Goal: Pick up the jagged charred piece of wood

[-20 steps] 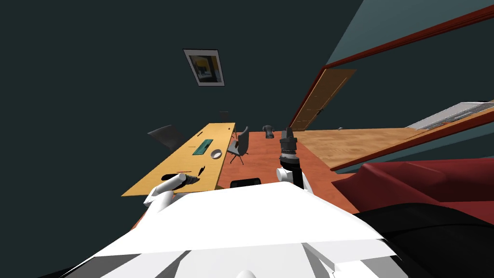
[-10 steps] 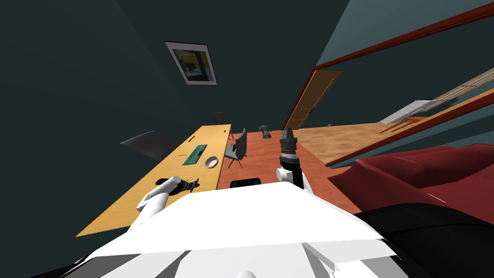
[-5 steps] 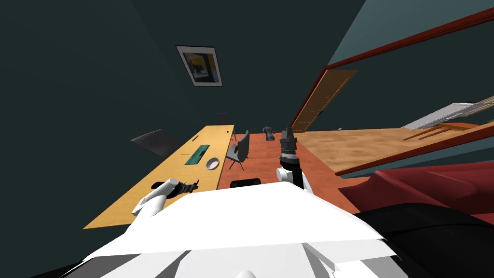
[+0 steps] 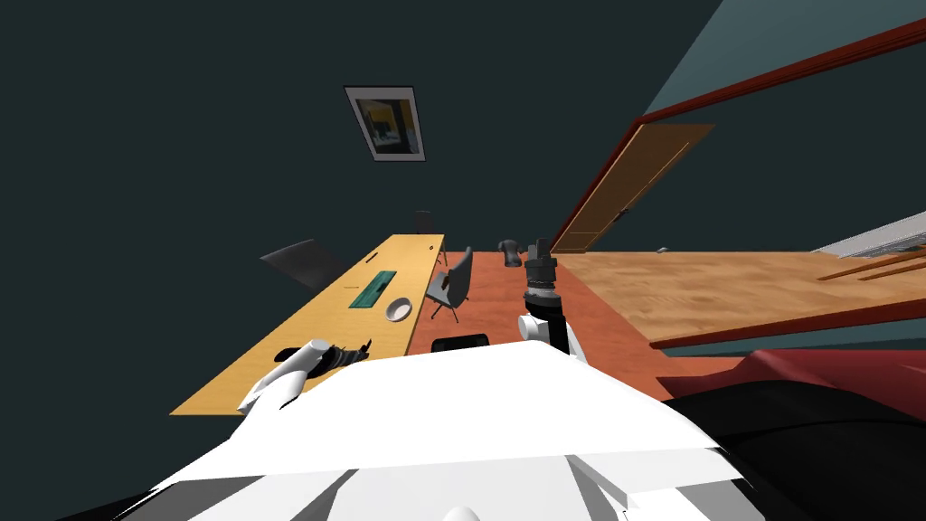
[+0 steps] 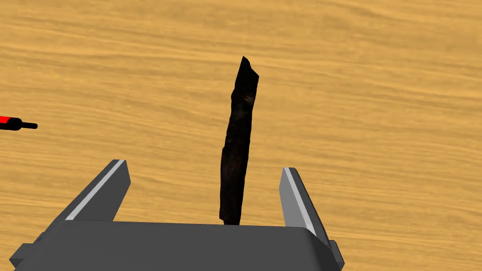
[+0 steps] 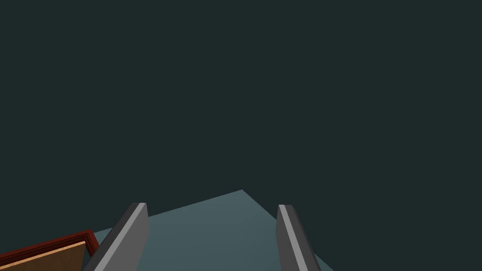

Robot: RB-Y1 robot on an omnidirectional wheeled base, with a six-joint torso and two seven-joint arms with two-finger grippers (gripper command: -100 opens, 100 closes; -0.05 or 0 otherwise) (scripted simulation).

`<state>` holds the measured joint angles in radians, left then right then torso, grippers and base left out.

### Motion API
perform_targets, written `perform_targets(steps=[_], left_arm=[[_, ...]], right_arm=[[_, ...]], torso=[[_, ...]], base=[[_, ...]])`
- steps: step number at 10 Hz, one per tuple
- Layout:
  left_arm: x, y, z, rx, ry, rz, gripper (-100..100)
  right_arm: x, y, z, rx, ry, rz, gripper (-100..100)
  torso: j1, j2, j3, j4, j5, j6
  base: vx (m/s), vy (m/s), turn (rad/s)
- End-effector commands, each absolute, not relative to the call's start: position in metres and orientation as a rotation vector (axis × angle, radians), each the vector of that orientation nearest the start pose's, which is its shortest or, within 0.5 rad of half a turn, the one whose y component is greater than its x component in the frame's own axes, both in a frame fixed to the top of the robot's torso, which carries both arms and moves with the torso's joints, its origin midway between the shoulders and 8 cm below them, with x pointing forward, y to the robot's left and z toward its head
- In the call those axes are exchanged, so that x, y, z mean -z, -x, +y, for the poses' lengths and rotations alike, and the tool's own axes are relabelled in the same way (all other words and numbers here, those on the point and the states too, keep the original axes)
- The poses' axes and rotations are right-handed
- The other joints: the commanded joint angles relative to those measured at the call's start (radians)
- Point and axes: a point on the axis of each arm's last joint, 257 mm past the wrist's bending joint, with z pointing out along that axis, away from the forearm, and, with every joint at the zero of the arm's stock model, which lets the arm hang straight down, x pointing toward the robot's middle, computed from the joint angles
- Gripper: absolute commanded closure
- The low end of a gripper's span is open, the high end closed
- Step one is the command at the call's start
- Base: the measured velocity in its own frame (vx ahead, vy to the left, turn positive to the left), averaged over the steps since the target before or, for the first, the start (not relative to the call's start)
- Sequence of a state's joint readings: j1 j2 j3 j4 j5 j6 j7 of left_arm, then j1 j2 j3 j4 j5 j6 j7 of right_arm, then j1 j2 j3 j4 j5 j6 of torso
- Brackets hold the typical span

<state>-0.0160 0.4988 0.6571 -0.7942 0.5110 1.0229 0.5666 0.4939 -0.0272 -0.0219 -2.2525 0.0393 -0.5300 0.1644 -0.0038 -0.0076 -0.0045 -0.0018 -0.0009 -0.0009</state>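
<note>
The thin, jagged, black charred piece of wood [image 5: 239,141] lies flat on the long yellow-orange wood-grain table [image 5: 376,94], near its near end. It sits between the two fingers of our left gripper [image 5: 204,165], closer to one finger than to the other, with neither touching it. Its near end runs out of sight behind the gripper's body. The jaws are spread wide and grasp nothing yet.

In our judgement the off-centre line-up is the main risk. The closer finger would strike first and could shove or roll the slim piece aside, and the blades may slip on its uneven surface.

Our left forearm reaches forward and left over the table, with the hand aimed down at the top. A small red-and-black pen-like thing [image 5: 14,123] lies well apart from the wood. Our right gripper [image 4: 540,258] stands raised ahead of us, jaws also released.
</note>
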Motion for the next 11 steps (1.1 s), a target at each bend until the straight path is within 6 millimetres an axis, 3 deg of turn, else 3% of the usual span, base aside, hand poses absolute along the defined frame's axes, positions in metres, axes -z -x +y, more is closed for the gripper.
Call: perform_targets(steps=[1, 11], left_arm=[[0.535, -0.197, 0.565, 0.231, 3.066, 0.145, -100], [0.545, -0.17, 0.572, 0.243, 3.062, 0.33, -100]], right_arm=[[-0.02, -0.345, -0.279, -1.108, -0.539, 0.686, 0], [-0.02, -0.345, -0.279, -1.108, -0.539, 0.686, 0]], torso=[[0.0, 0.0, 0.0, 0.0, 0.0, 0.0], [0.002, 0.003, 0.002, 0.001, 0.001, -0.001]], base=[[0.055, -0.011, -0.035], [0.091, -0.029, 0.124]])
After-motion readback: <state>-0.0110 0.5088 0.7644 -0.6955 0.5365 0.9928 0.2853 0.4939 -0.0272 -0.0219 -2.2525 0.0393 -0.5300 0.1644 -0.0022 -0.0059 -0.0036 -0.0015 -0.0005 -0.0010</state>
